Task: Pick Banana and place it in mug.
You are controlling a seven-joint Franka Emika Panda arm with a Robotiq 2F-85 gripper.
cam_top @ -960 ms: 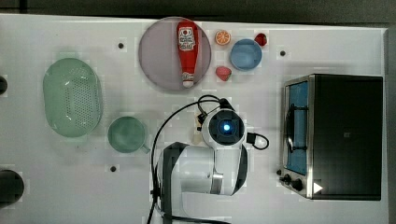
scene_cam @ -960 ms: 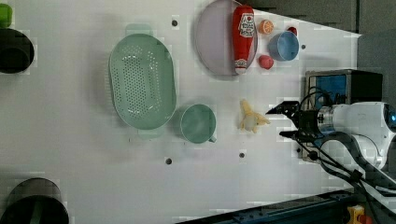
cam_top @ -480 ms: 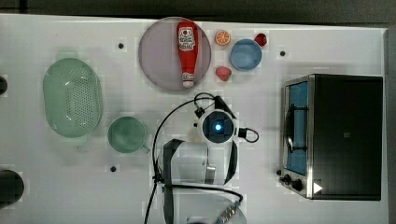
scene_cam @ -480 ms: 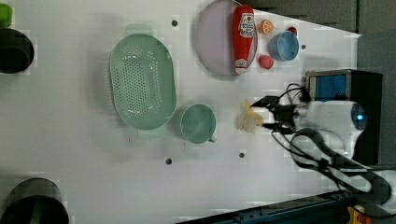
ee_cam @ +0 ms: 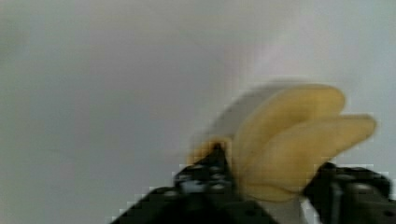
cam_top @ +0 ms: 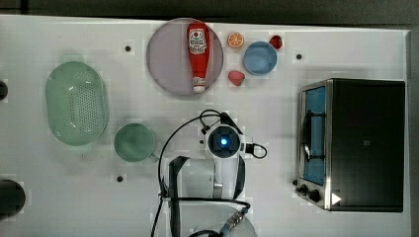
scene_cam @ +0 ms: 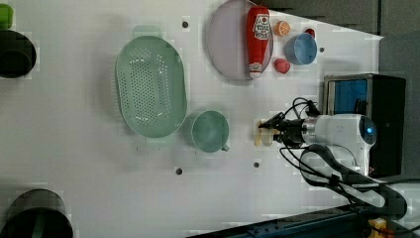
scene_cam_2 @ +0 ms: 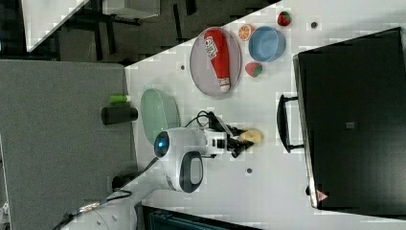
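My gripper (ee_cam: 266, 186) has its fingers pressed against both sides of the banana (ee_cam: 289, 140), just right of the mug (scene_cam: 210, 131) in the left view.

Left view: banana (scene_cam: 261, 135) lies on the table (scene_cam: 89, 163), right of the mug (scene_cam: 210, 131). Colander (scene_cam: 150, 86) sits to the mug's left, close to it. Ketchup bottle (scene_cam: 257, 39) lies on the plate (scene_cam: 226, 42).

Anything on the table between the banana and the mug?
No. In the left view, only bare white table separates the banana from the mug.
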